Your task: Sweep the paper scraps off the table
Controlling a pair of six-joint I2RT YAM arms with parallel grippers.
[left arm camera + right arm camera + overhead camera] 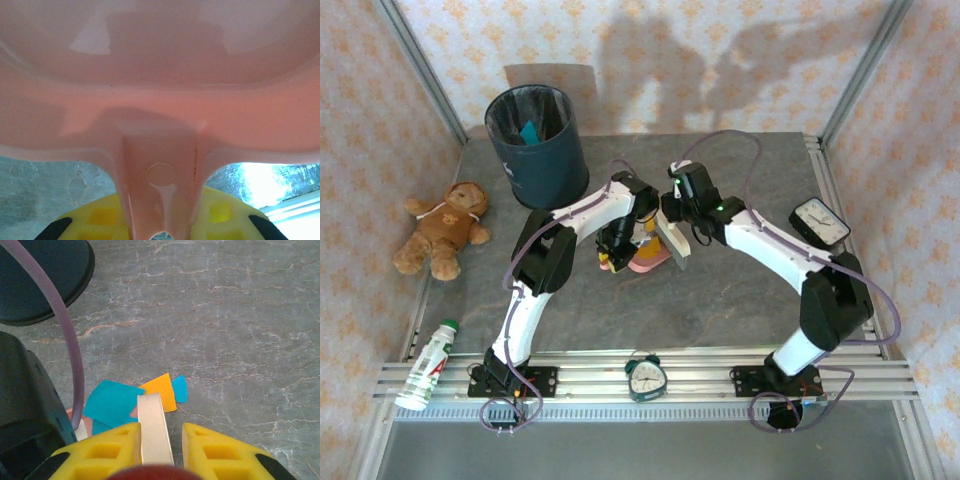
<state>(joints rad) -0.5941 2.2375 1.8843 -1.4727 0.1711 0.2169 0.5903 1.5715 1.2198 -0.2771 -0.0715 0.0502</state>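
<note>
sweeping mid-table: your right gripper (pixel 157 445) grips the brush handle (pixel 152 422), your left gripper (pixel 160 222) the pink dustpan (pixel 160 75). the paper scraps (pixel 112 402) lie just beyond the brush on the grey stone table (pixel 225 315); next you'd likely push them into the pan. a dark bin (pixel 535 145) stands far left, patterned walls (pixel 720 60) behind.

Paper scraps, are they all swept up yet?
Not yet. Something teal already lies in the bin, maybe a scrap. The left hand grips the dustpan and the right hand grips the brush. Teal and orange scraps lie on the table, waiting to be swept.
</note>
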